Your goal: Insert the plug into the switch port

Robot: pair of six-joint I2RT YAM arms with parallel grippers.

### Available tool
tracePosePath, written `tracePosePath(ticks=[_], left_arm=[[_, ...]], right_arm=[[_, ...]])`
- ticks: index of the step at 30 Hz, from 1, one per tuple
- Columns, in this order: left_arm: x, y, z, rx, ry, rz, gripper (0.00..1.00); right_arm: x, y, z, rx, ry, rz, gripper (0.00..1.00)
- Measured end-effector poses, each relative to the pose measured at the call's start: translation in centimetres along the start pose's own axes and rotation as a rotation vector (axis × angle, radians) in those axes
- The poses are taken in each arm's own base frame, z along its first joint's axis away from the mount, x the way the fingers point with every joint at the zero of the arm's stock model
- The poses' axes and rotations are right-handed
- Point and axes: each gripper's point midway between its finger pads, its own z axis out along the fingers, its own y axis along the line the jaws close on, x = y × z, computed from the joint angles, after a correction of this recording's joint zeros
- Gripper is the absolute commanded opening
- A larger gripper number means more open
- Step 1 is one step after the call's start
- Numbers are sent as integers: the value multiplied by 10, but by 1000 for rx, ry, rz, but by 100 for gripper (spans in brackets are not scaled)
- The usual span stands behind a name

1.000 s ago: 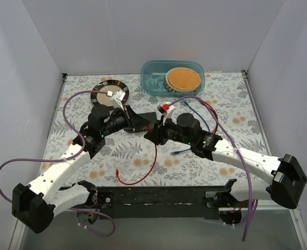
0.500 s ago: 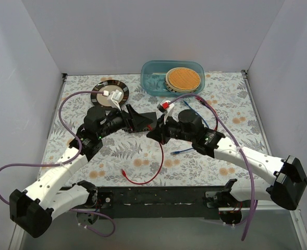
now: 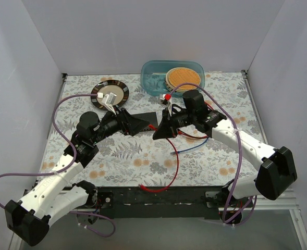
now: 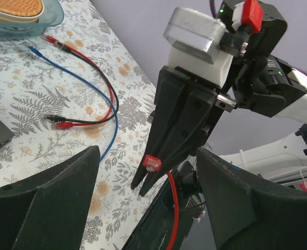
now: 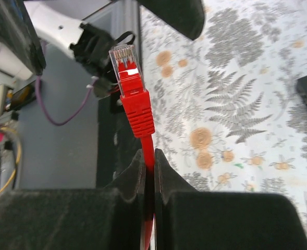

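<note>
Gripping the red cable (image 5: 148, 141) just behind its plug (image 5: 131, 88) with jaws pressed together on it, the right tool (image 3: 160, 133) is holding the plug out past its tip, while the left tool (image 3: 126, 124) is gaping wide opposite it and the dark grey switch box (image 3: 147, 121) is lying on the table well below both tools' tips.

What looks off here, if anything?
The right gripper is shut on the red cable just behind the plug, not on the plug body, so the plug stands free past the fingertips and may wobble on insertion. Nothing looks spilled or damaged.
</note>
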Motion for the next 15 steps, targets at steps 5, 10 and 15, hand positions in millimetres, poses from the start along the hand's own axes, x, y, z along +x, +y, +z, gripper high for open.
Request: tracePosePath(ticks=[5,10,15], left_arm=[[2,-4,2,32,13,5,64],[7,-4,7,56,44,1,60],[10,-11,7,98,65,8,53]], right_arm=[[5,15,0,-93,20,16,1],[5,20,-1,-117,20,18,1],[4,20,0,-116,18,21,1]])
